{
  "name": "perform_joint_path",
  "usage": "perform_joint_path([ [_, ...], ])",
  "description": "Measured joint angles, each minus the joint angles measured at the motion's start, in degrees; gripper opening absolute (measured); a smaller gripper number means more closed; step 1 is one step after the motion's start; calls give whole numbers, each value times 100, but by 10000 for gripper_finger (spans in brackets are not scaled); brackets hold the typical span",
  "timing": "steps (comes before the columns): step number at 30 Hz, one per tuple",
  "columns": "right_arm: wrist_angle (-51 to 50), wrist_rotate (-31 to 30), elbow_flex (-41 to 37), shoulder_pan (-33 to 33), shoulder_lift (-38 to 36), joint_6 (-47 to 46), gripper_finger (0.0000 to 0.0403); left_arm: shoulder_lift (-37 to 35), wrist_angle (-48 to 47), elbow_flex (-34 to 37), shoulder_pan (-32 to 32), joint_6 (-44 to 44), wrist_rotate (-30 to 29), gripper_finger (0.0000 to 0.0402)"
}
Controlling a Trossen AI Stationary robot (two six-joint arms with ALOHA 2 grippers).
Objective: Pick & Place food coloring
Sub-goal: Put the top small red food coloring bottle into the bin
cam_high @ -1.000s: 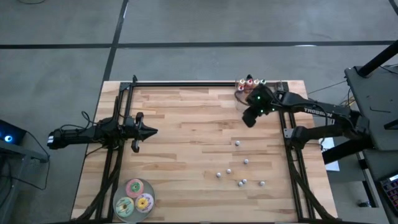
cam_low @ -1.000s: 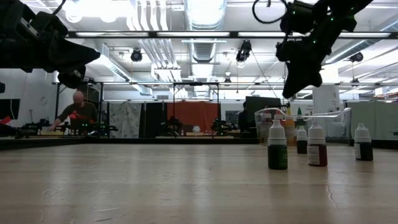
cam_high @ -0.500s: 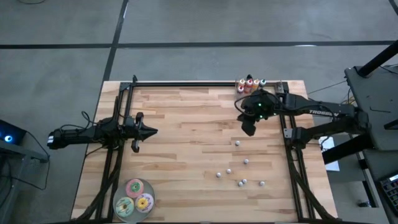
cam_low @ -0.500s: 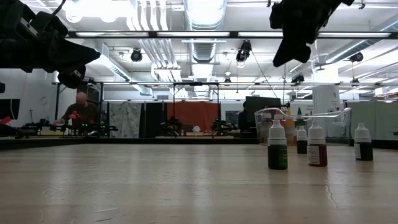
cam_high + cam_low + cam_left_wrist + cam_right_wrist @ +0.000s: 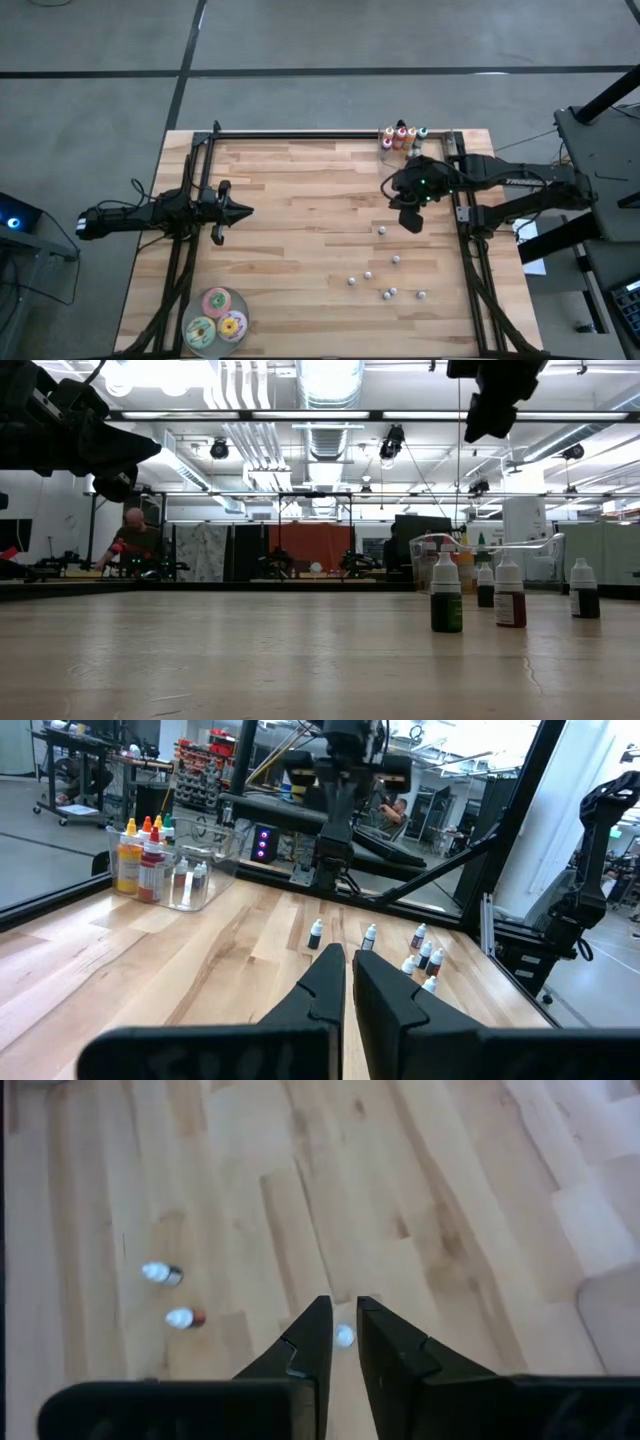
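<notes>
Several tiny food coloring bottles point(image 5: 382, 230) with pale caps stand upright on the wooden table, right of the middle; the low view shows them as dark-bodied bottles point(image 5: 446, 600). A clear container point(image 5: 400, 142) at the far right holds more bottles. My right gripper point(image 5: 411, 224) hangs high above the table between the container and the loose bottles, pointing steeply down, shut with a thin slit and holding nothing point(image 5: 342, 1312). One bottle's cap point(image 5: 343, 1336) shows far below its tips. My left gripper point(image 5: 245, 211) waits at the left, level and shut point(image 5: 350, 960).
Three flat round discs point(image 5: 217, 320) lie at the near left corner. Black frame rails point(image 5: 300, 134) run along the far edge and both sides of the table. Bare wood spans the middle point(image 5: 300, 230). A person works at a bench far behind the table point(image 5: 128, 540).
My right gripper has swung away from the container toward the table's near edge and risen, so that in the low view it has gone up to the picture's top. The bottles on the table have stayed where they were.
</notes>
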State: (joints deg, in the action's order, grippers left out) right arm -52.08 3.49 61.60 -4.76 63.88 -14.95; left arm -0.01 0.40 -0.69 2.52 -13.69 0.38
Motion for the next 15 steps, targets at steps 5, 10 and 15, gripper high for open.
perform_joint_path([
  [5,-193,-1,16,204,4,39,57,0,-1,0,0,0,0,0],
  [10,-255,0,27,357,193,40,91,0,-2,-2,0,-2,0,0],
  [15,-306,-7,251,405,563,177,133,9,0,-1,0,0,-1,0],
])
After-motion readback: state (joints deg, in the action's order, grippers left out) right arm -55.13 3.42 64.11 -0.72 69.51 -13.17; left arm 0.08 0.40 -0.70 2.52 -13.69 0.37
